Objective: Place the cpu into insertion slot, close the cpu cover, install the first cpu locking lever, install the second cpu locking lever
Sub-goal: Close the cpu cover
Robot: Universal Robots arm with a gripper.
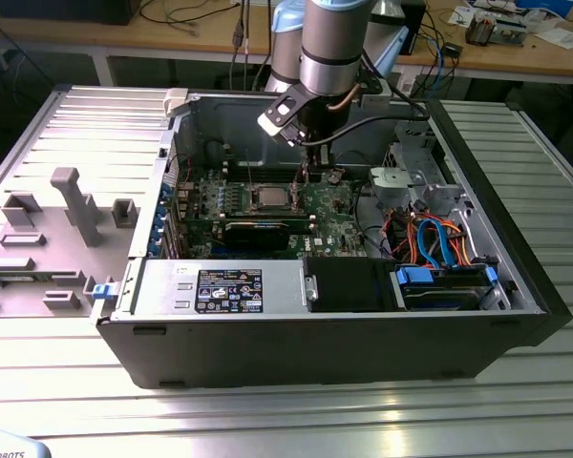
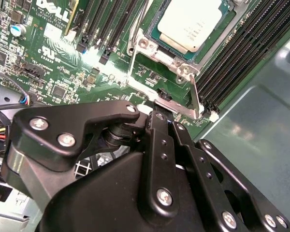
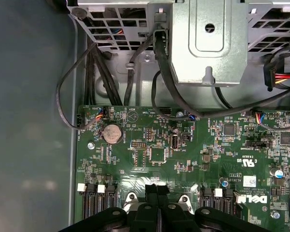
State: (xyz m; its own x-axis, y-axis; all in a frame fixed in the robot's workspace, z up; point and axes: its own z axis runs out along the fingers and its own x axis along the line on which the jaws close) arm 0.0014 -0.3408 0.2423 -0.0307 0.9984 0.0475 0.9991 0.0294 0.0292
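Note:
The cpu (image 2: 188,21), pale grey and square, lies flat in the insertion slot (image 2: 154,48), whose silver rim frames it on the green motherboard (image 3: 183,159). In the exterior view the cpu (image 1: 267,198) shows at the board's middle, with my gripper (image 1: 308,170) just to its right and low over the board. The cpu cover (image 2: 183,107) stands raised at the slot's edge, seen nearly edge-on. My gripper (image 2: 165,118) is shut, its black fingertips (image 3: 157,193) pressed together right at the cover's upper edge. I cannot tell whether they pinch it.
Black memory slots (image 2: 241,53) flank the socket. A metal drive cage (image 3: 208,43) with black cables (image 3: 169,82) lies beyond the board. The case wall (image 2: 251,135) is close by. A graphics card (image 1: 258,232) and power supply (image 1: 220,286) fill the case front; a grey fixture tray (image 1: 67,219) sits outside.

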